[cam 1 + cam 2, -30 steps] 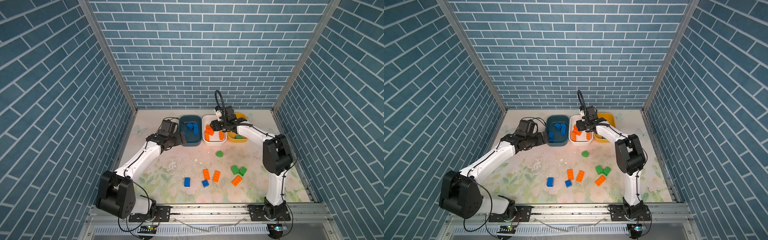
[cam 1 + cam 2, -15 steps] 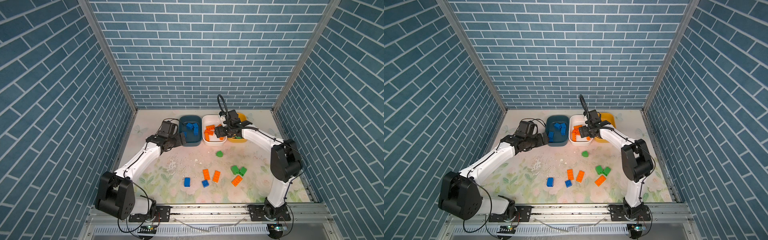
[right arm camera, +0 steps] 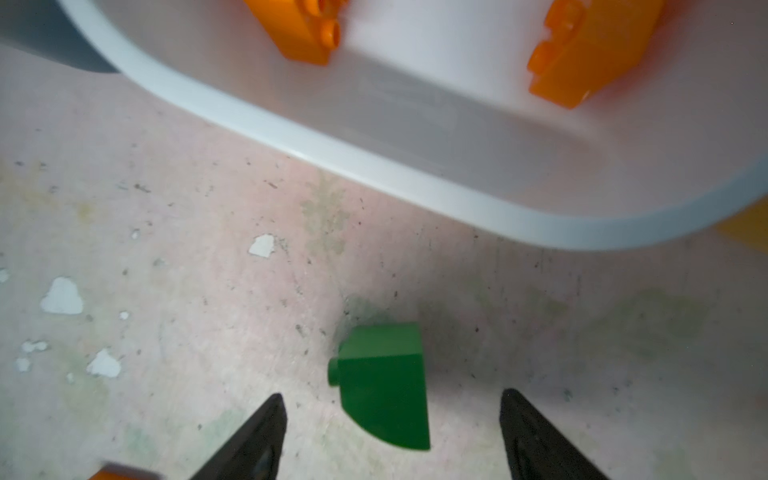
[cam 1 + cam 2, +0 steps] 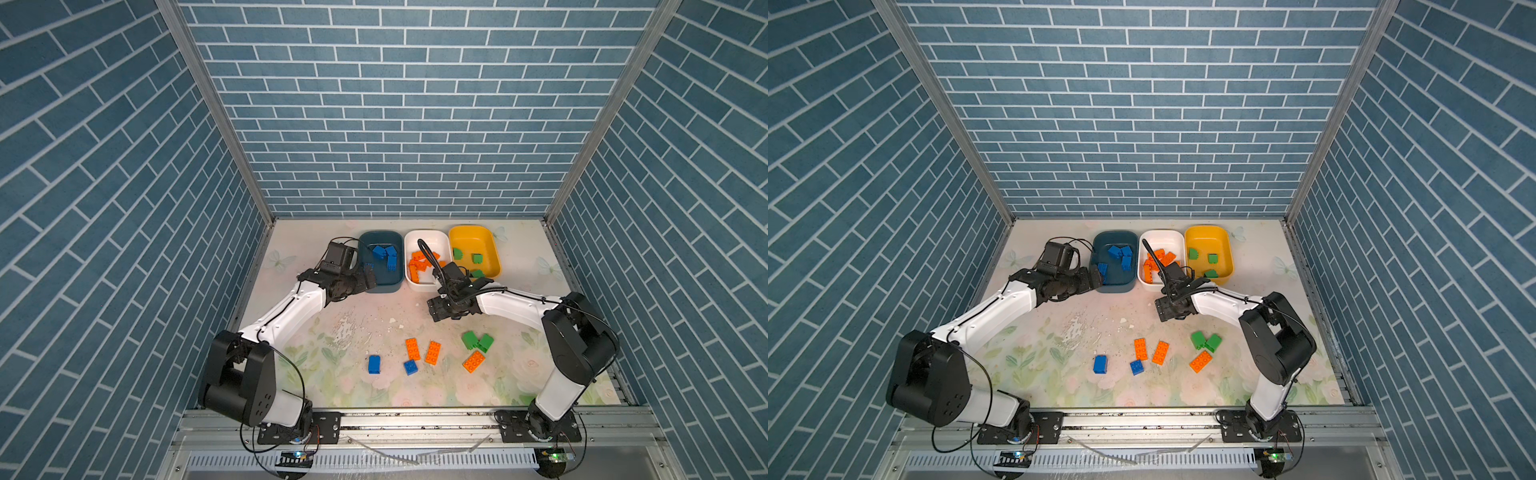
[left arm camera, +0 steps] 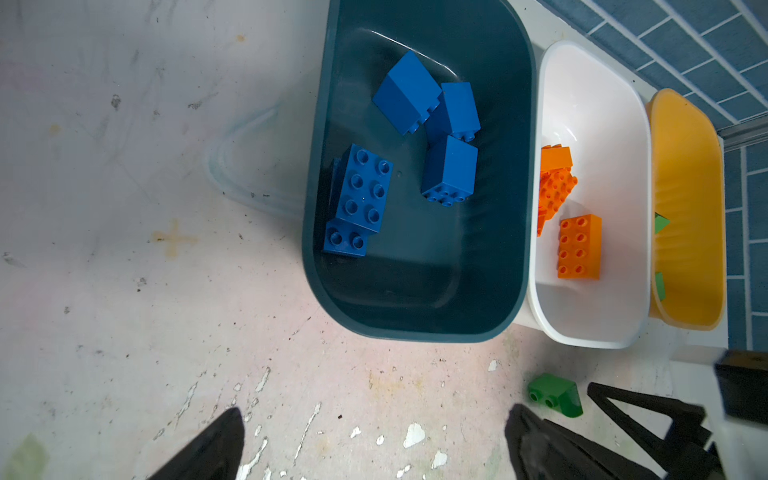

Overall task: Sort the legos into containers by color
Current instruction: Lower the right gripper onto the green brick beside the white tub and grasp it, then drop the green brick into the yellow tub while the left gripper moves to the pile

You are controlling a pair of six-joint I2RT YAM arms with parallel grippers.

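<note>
Between the wide-apart fingers of your right gripper (image 3: pixel 392 395), a green lego (image 3: pixel 382 382) lies just outside the white tub (image 3: pixel 374 174); both top views hide it beneath that gripper. Your left gripper (image 5: pixel 374 411) gapes empty by the teal tub (image 5: pixel 415 334). Blue legos (image 5: pixel 361 191) lie in teal, orange legos (image 5: pixel 579 247) in white; the rim of the yellow tub (image 5: pixel 685 249) half hides its green legos (image 5: pixel 660 224).

glossy plastic tubs (image 5: pixel 415 328), scuffed tabletop (image 5: pixel 124 249)
</note>
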